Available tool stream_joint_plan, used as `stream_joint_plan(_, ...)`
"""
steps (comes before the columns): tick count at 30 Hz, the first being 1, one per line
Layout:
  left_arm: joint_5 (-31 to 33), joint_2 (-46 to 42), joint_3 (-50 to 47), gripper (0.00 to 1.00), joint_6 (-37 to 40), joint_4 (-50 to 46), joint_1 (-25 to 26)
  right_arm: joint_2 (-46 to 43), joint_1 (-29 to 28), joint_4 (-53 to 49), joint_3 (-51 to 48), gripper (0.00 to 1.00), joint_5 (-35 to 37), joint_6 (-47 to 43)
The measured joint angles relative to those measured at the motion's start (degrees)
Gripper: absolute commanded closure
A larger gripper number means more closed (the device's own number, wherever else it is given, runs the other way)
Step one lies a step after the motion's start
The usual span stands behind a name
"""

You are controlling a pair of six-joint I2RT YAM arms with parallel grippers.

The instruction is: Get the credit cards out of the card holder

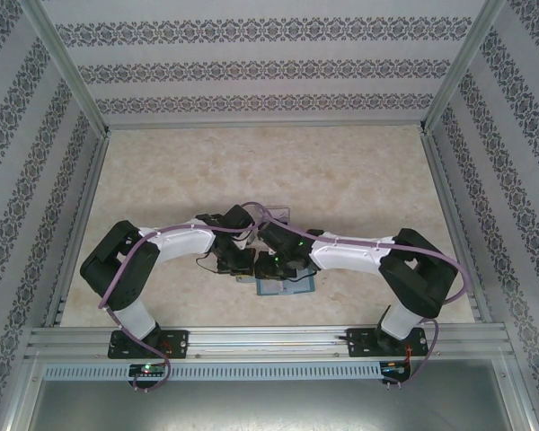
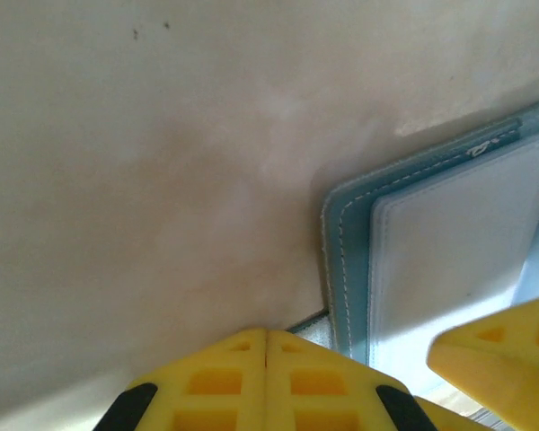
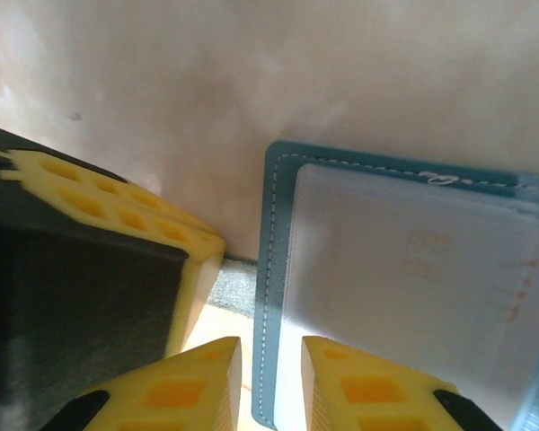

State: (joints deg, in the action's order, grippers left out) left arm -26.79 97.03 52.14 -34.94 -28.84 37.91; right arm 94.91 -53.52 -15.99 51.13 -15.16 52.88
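**Card holder** (image 3: 274, 296): teal case, lying open and flat on the desk (image 2: 117, 180), at the near middle where both arms meet.

**Pale card** (image 3: 404, 296): lies inside the stitched border, with faint marks on its face. A clear sleeve covers it. Another card already lies out, beside the holder's left edge.

**Left hand** (image 2: 266, 359): clenched, tips together, just beside the holder's corner at the card that is out. Whether it pinches that card cannot be told.

**Right hand** (image 3: 271, 382): jaws a little apart, astride the holder's side border, grasping nothing.

**Handling note, step in hand (next card out):**
- The soft case will likely slide, so pin it with the left hand.
- Set one right fingertip on the card's edge rather than on the stitched border.
- Draw the card flat and low toward the pocket's open side.
- Stop if the whole case drags along.
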Motion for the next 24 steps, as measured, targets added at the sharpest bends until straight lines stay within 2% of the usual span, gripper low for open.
stream_joint_plan(12,0.00,0.00,0.00,0.96,0.04,0.00,0.00,1.44,-1.29,-1.57,0.79,0.63,1.70,1.01)
stream_joint_plan(18,0.00,0.00,0.00,0.96,0.22,0.02,0.00,1.49,-2.54,-6.40,2.62,0.52,4.74,0.85)
stream_joint_plan(24,0.00,0.00,0.00,0.96,0.20,0.00,-0.02,2.71,-4.66,-15.45,6.95,0.42,11.10,-0.17)
